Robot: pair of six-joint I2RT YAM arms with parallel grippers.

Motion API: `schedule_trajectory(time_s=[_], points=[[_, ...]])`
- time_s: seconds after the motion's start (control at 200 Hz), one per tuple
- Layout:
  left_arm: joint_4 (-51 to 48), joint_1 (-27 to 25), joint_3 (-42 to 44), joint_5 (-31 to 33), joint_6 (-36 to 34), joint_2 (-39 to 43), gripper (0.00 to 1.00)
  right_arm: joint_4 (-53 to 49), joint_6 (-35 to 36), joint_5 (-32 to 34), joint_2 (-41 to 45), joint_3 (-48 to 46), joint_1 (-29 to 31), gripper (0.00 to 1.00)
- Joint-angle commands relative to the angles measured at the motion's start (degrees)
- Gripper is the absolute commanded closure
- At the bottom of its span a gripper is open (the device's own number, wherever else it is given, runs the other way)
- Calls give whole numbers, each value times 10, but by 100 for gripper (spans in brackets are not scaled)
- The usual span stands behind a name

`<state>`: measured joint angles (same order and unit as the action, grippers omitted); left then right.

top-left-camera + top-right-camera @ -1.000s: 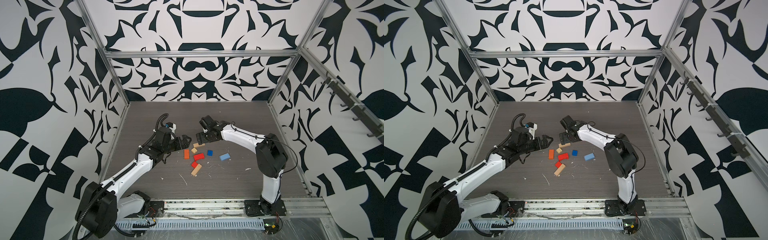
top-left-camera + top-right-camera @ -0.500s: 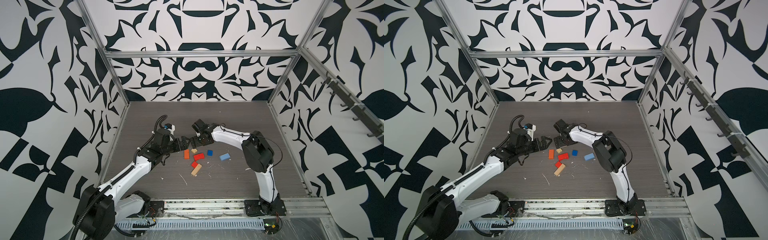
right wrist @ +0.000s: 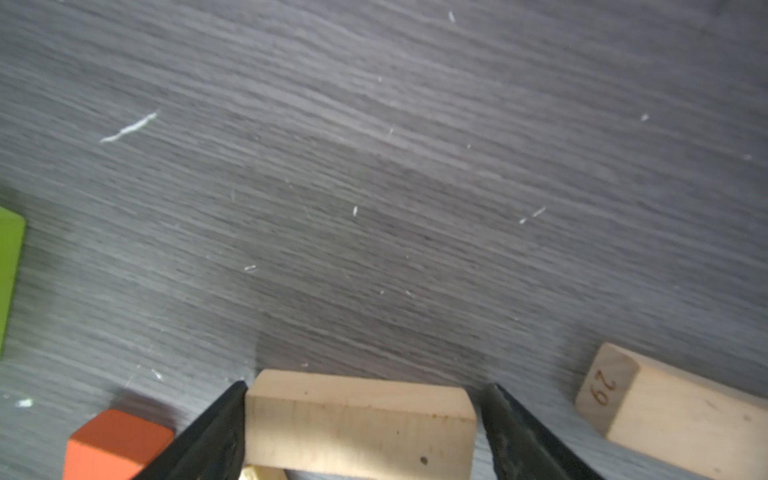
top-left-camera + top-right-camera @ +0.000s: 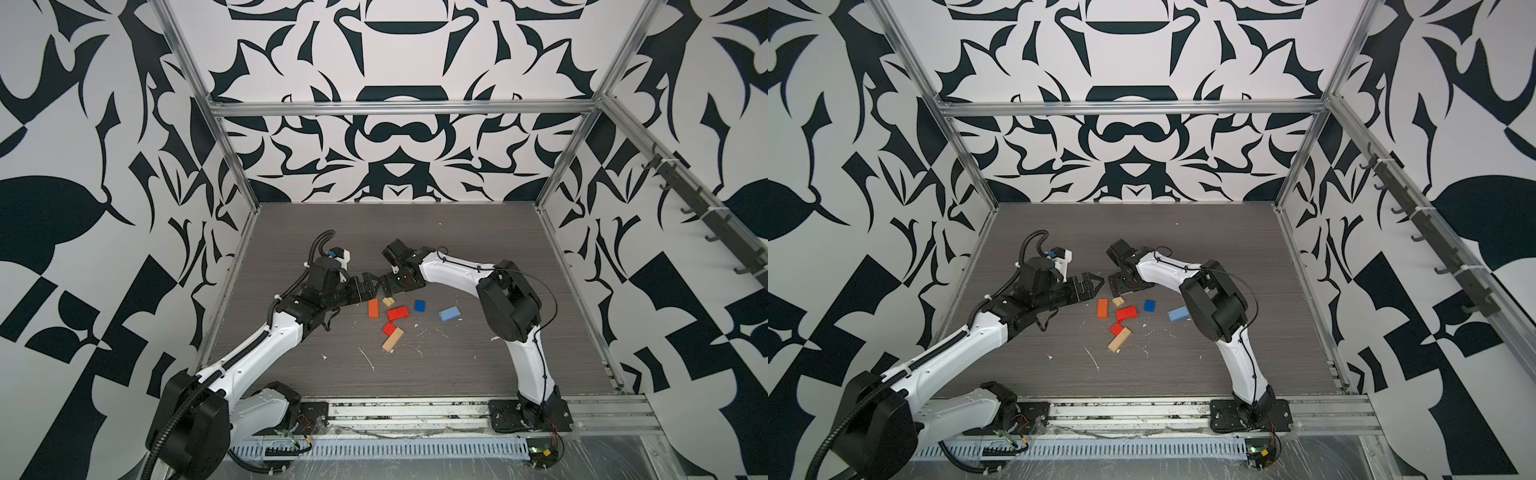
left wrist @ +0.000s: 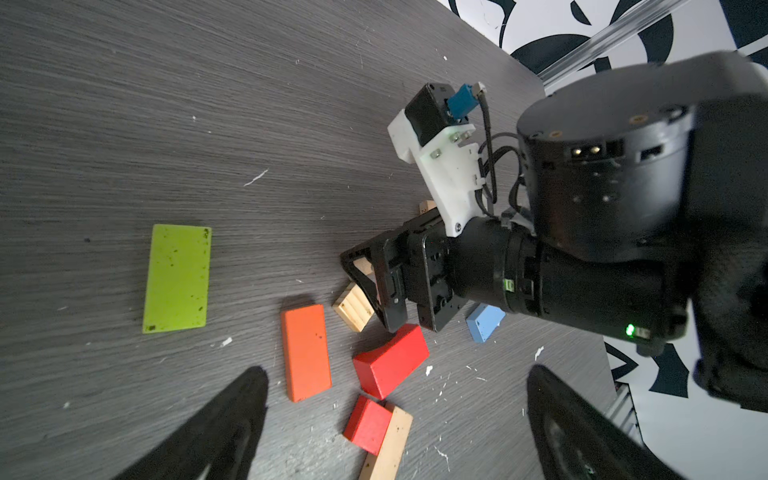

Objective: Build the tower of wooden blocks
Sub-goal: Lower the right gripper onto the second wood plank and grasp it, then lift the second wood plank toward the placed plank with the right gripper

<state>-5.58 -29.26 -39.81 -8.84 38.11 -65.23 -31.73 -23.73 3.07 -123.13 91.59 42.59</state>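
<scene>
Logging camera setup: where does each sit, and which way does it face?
Top views: high behind left arm and right arm, both shown, looking down on the table.
Left wrist: over the blocks, facing the right gripper; open left gripper shows.
Right wrist: low over the table; jaws flank a tan block.
Shared: orange block.

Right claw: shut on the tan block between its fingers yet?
Open, not clamped. In the right wrist view the right claw straddles the tan block: one finger meets its end, a thin gap shows beside the other.
</scene>
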Motion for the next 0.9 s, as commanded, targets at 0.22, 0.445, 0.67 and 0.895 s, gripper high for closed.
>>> schedule_trajectory(time_s=[0.22,0.445,0.67,0.895], points=[[-3,-1,-4,-3,2,-8,0,-13,1,16,1,23,2,14],[-1,-1,-1,-2,2,-7,0,-16,-4,17,0,18,3,13],[-3,-1,3,-2,3,-4,0,-17,-10,22,2,8,3,12],[-1,-1,4,1,5,-3,0,-17,-14,23,8,-2,3,12]])
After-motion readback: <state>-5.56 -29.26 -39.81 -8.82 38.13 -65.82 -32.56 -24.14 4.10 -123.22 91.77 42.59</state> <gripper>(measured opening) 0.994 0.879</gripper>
